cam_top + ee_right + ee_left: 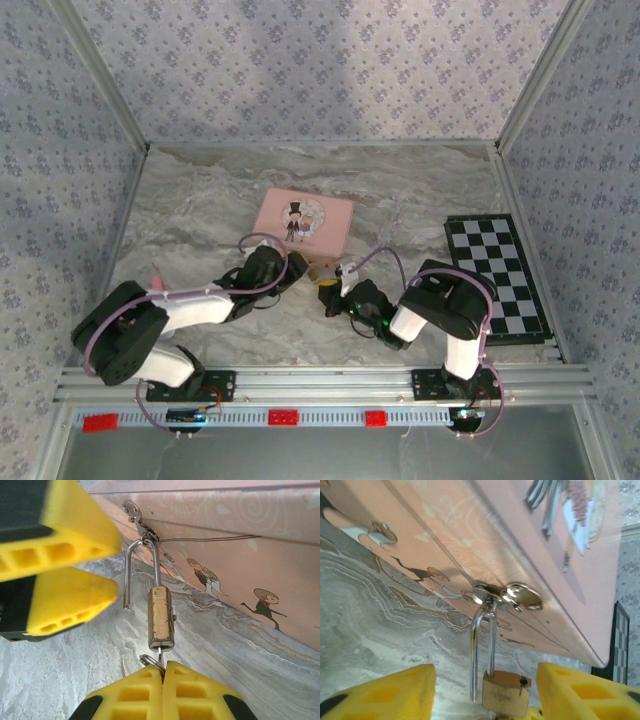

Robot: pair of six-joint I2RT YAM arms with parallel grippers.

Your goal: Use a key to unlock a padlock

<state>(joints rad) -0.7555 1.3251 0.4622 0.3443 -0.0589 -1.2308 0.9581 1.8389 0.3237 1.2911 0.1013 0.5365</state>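
Your left gripper (485, 685) stands open, clear of the brass padlock (506, 694), so your right gripper (162, 680), clamped on the key (159, 653), may swing the lock and bend the key.

White shells over black joints, that was the left arm (190, 305), with a lilac cable (262, 237) curling just behind its jaws. The right arm (450, 310) wore the same kit: black housings, two white links, and its own lilac cable (489, 310) trailing well back from the jaws. Close in, the left jaws were blocky fingers (400, 690) of bright yellow plastic, with rectangular pockets moulded into them and a black patch at the root. The right jaws matched them: yellow fingers (135, 692), the same rectangular cut-outs, and black rounded patches set back from the tips. Furthest from the jaws, each arm ended in a black base plate (200, 384).
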